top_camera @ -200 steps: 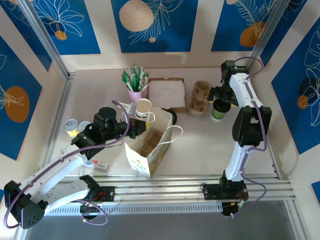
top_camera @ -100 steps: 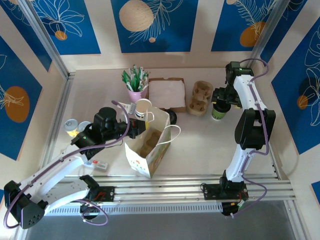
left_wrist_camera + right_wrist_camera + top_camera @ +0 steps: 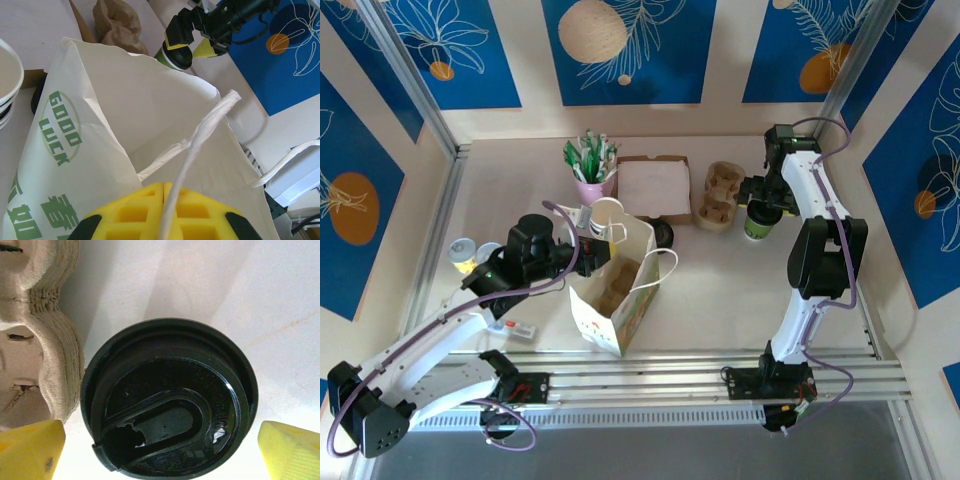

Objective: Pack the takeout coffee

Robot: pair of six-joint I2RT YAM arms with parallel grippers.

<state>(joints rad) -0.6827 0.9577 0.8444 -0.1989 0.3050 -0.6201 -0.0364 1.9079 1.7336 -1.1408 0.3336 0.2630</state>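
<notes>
My right jaws are spread wide over the takeout coffee (image 3: 170,400). One yellow fingertip (image 3: 30,450) sits on each side of its black lid (image 3: 150,365), and neither touches it. The cup stands upright on the surface (image 3: 720,270) at the far right, just beside the moulded-pulp cup carrier (image 3: 718,196) and well apart from the paper bag (image 3: 615,295). My left jaws are pressed together on the white bag handle (image 3: 200,145). The bag stands upright with its mouth open.
</notes>
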